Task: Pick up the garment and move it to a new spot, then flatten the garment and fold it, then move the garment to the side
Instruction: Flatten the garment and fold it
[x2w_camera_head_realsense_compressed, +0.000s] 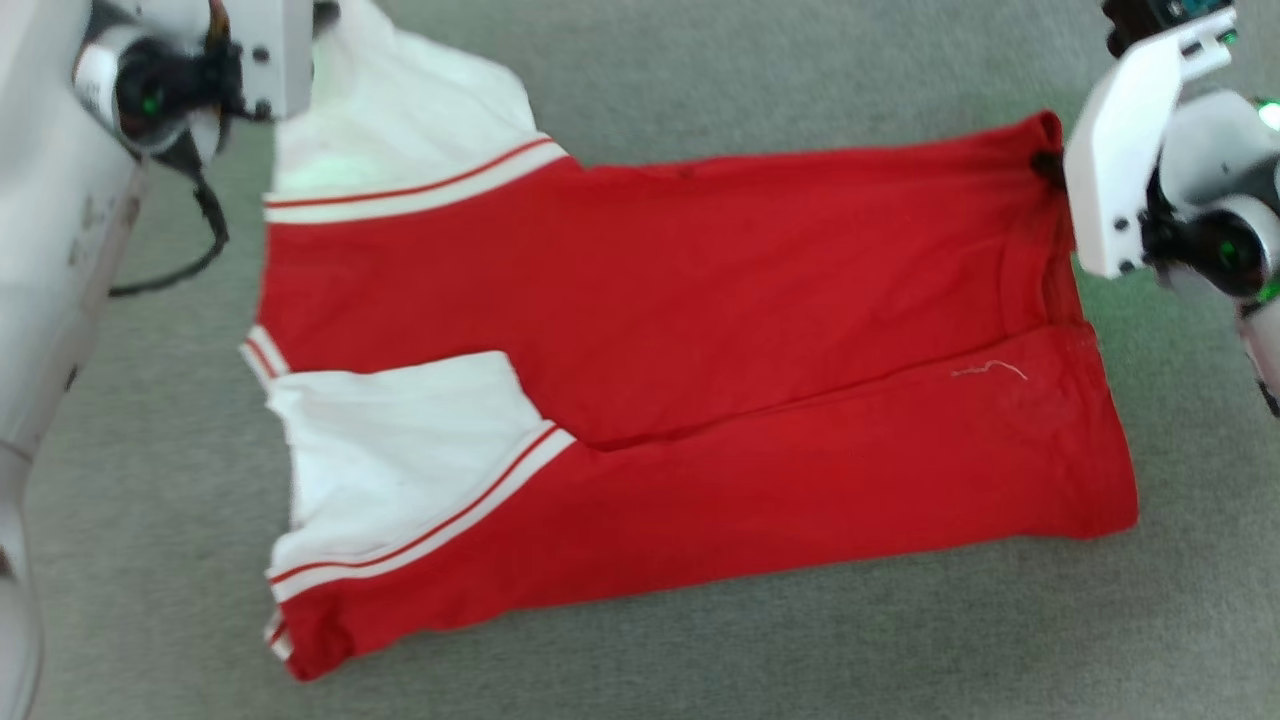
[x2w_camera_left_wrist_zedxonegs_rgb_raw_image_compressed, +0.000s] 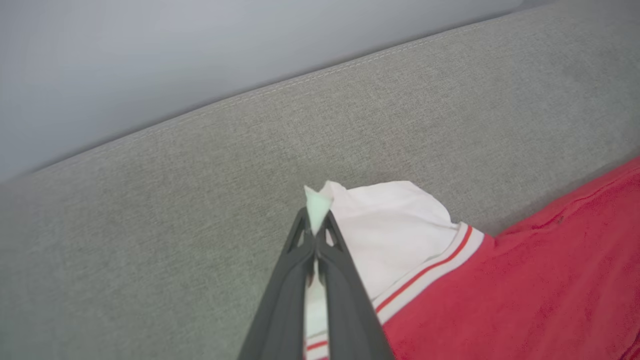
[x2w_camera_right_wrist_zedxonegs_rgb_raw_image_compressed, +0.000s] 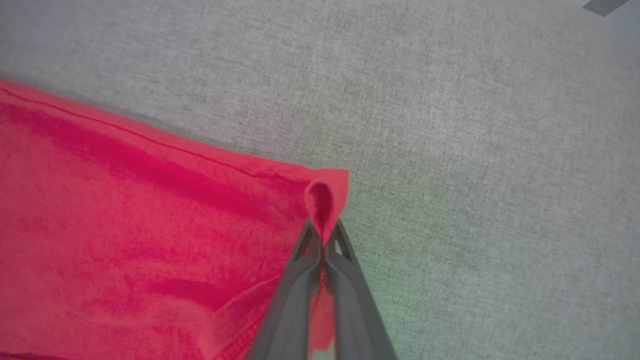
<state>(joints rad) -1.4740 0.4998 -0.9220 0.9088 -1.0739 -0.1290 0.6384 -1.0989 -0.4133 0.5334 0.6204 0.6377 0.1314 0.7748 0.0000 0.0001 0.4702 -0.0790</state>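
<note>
The left gripper (x2w_camera_left_wrist_zedxonegs_rgb_raw_image_compressed: 316, 227) is pressed together on the tip of the white sleeve (x2w_camera_left_wrist_zedxonegs_rgb_raw_image_compressed: 395, 225). The garment (x2w_camera_head_realsense_compressed: 700, 330) lies spread on the grey upholstery (x2w_camera_head_realsense_compressed: 700, 660), its near side already folded in. The right gripper (x2w_camera_right_wrist_zedxonegs_rgb_raw_image_compressed: 322, 232) pinches the red hem corner (x2w_camera_right_wrist_zedxonegs_rgb_raw_image_compressed: 327, 192). Holding both far corners probably readies the next fold. The head view gives the layout, while the wrist views make both pinches plain.

Bright, even light; faint green glow tints the garment (x2w_camera_head_realsense_compressed: 680, 330).

Garment (x2w_camera_head_realsense_compressed: 700, 330) red, sleeves white, red-white striped trim; surface (x2w_camera_head_realsense_compressed: 700, 660) grey.
</note>
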